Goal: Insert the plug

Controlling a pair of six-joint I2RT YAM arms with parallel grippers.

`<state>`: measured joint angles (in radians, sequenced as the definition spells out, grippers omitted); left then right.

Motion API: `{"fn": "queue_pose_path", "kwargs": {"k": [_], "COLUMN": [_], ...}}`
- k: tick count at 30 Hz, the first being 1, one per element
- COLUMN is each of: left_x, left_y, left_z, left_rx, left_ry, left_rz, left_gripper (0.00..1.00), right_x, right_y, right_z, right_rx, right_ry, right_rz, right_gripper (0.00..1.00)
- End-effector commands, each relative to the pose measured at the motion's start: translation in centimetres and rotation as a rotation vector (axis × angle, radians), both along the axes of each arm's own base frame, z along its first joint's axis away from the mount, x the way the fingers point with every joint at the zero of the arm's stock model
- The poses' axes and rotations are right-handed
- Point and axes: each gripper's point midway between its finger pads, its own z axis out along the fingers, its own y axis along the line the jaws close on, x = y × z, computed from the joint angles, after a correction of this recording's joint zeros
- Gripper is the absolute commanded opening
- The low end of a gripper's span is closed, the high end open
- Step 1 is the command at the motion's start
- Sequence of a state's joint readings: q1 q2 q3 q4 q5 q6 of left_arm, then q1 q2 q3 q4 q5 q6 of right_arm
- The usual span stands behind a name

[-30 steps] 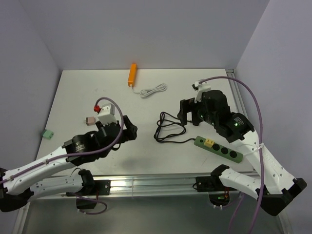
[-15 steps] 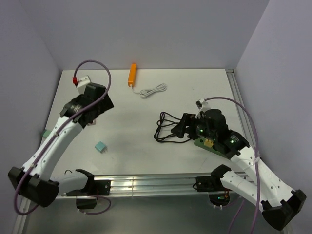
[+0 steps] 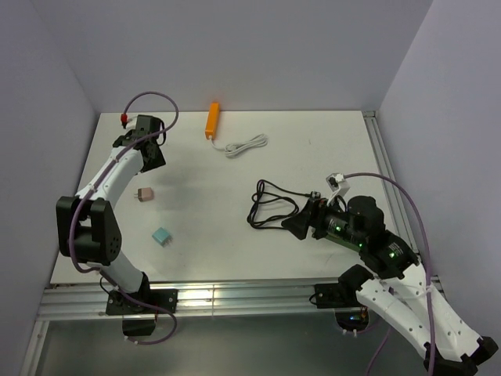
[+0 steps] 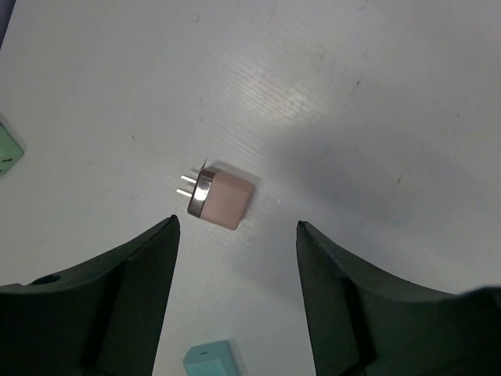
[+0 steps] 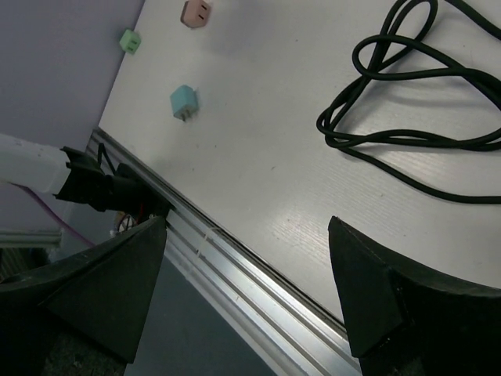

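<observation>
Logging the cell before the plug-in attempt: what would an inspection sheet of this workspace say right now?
Surface: white table, no spills seen.
Job's things: pink plug lying on its side, prongs bare; green socket strip partly visible under the right arm.
Clutter: teal plug, green plug, orange bar.
Grippers: left gripper open above the pink plug, holding nothing; right gripper open, empty.
Cables: black cable loosely coiled; white cable by the orange bar; purple arm cables.
Surroundings: lavender walls, aluminium rail at near edge.
</observation>
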<state>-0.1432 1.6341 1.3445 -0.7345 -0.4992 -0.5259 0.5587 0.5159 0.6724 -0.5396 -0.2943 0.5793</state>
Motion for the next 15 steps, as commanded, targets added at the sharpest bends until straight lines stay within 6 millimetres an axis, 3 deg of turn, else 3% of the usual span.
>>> {"fn": "queue_pose_path", "kwargs": {"k": [1, 5, 15], "left_x": [1.4, 0.2, -0.9], "left_y": [0.4, 0.7, 1.9], "left_z": [-0.2, -3.0, -7.2], "left_rx": [0.017, 0.028, 0.004], "left_ry": [-0.033, 0.036, 0.134], "left_rz": [-0.054, -0.044, 0.025], "left_gripper": [0.66, 0.67, 0.72], "right_x": [-0.7, -1.0, -2.1], "right_y": [-0.4, -0.4, -0.2], "right_z": [-0.1, 0.0, 0.6], "right_rx": [-0.028, -0.028, 0.009], "right_ry": [-0.042, -0.058, -0.094], "right_rz": [0.034, 0.051, 0.097], "right_gripper": [0.91, 0.92, 0.92]}}
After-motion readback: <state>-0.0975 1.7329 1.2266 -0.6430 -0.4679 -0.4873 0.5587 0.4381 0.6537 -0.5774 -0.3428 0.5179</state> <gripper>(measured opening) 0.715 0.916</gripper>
